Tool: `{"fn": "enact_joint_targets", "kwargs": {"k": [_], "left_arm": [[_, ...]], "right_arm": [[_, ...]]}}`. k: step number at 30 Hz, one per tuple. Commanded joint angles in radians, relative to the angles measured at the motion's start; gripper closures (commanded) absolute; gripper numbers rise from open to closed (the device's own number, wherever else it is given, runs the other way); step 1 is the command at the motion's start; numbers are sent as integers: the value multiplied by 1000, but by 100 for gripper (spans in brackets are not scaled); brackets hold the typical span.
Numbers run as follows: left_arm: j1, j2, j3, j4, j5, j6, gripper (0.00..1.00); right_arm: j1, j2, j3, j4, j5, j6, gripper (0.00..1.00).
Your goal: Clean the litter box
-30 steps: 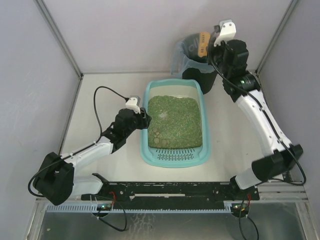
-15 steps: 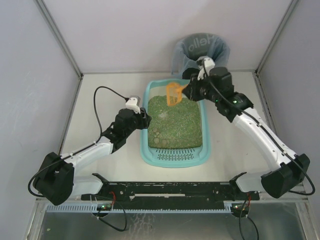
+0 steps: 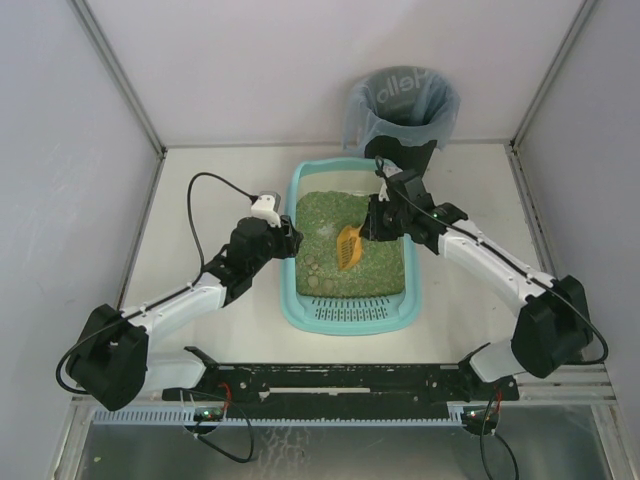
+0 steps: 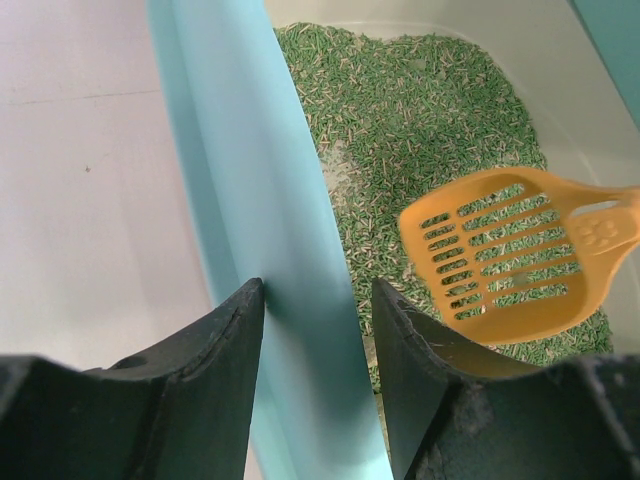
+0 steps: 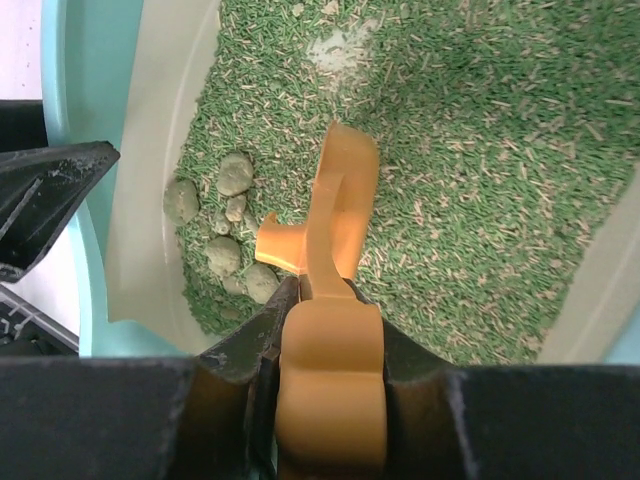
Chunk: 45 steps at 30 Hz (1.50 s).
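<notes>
The litter box [image 3: 411, 272] lies in the middle of the table [image 3: 200, 190], its long side running away from you, and the slotted grille ledge [image 3: 350, 313] is at the near end. Green litter [image 3: 335, 215] covers its floor. Near the left wall, toward the grille, you can see a group of darker round clumps [image 5: 225, 230], and farther back there is one small pale patch [image 5: 340, 45].

An orange slotted scoop [image 3: 350, 247] is above the litter at about the centre of the box, just beside the clumps. In the left wrist view its blade hangs over the grains, and some show through the slots. Your right gripper [image 3: 376, 225] holds the scoop by the handle, with the jaws closed tight on it.

Your left gripper [image 3: 286, 240] sits over the left wall of the box, one finger outside and one inside. Both press on the plastic, so it grips this wall.

Behind the far end of the box stands a round black bin [image 3: 405, 150] with a grey-blue bag.
</notes>
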Motion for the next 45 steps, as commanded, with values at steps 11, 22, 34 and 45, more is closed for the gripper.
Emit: {"fn": "enact_joint_targets", "kwargs": {"k": [11,22,34,45], "left_arm": [[-8,-5,25,32,22,15,49],[-7,-4,26,34,24,14,50],[-9,-15,23,32,20,17,50],[-9,-19,22,32,17,17,50]], "right_arm": [[38,151,-130,248,-233,223,100],[115,134,-384,776,-322,608,100],[104,114,-466,953,-233,715,100],[33,-56,-518,872,-131,641,100]]}}
